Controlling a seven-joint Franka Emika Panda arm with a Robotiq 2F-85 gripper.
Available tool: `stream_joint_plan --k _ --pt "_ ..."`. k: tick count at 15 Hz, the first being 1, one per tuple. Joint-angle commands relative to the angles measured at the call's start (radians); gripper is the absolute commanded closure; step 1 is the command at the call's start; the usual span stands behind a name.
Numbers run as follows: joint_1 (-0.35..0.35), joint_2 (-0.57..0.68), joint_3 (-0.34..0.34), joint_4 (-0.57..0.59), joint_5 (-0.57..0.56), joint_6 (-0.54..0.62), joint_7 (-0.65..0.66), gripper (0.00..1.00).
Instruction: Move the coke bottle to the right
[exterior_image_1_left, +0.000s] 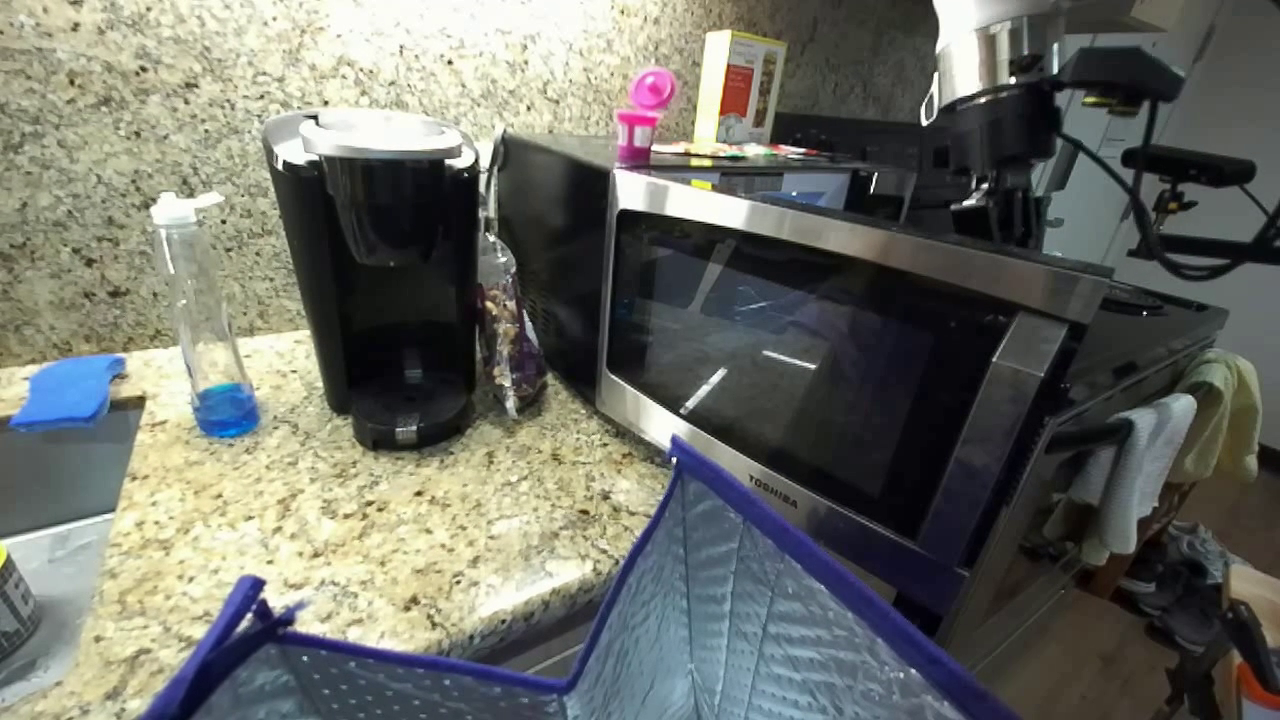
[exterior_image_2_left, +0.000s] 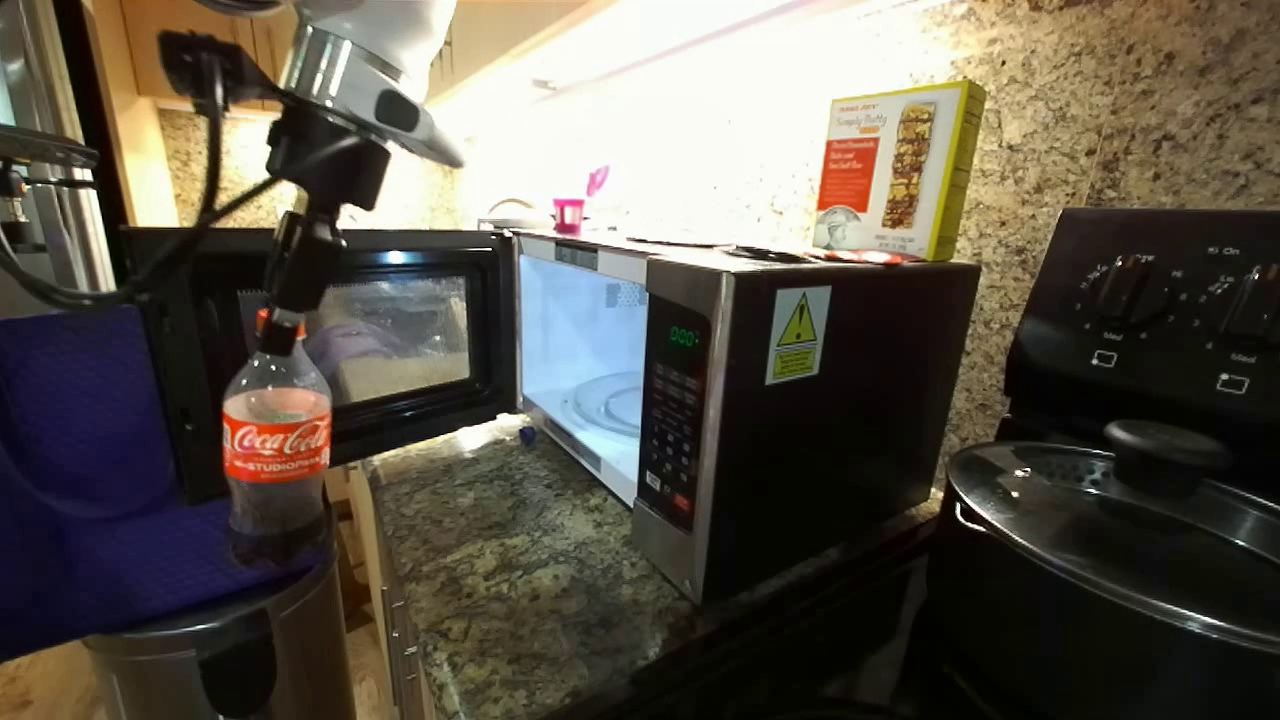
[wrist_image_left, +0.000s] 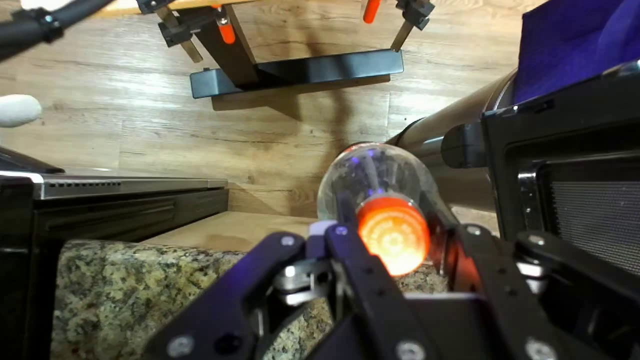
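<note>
The coke bottle (exterior_image_2_left: 275, 435), with its red cap, red label and dark cola at the bottom, hangs upright in an exterior view. My gripper (exterior_image_2_left: 285, 325) is shut around its cap and neck from above. In the wrist view the bottle (wrist_image_left: 372, 167) shows its clear shoulder and brightly lit red cap between the fingers of the gripper (wrist_image_left: 397, 225). The floor shows beyond the bottle, near the counter edge. In an exterior view the gripper (exterior_image_1_left: 1000, 220) shows above the microwave door, and the bottle is hidden there.
The microwave (exterior_image_2_left: 820, 420) stands with its door (exterior_image_2_left: 400, 340) open beside the bottle. A purple insulated bag (exterior_image_2_left: 90, 480) and a metal bin (exterior_image_2_left: 310, 640) are behind the bottle. A lidded pot (exterior_image_2_left: 1080, 600) is on the stove. A coffee maker (exterior_image_1_left: 400, 210) stands on the granite counter (exterior_image_1_left: 330, 530).
</note>
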Motion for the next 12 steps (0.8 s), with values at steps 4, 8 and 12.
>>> stream_joint_plan --k 4,8,12 --pt "-0.019 -0.149 0.079 -0.065 -0.05 0.043 0.062 0.64" --pt "-0.018 -0.176 0.091 -0.084 -0.054 0.06 0.063 0.86" --pt "-0.052 -0.154 0.084 -0.016 -0.151 0.037 0.091 0.86"
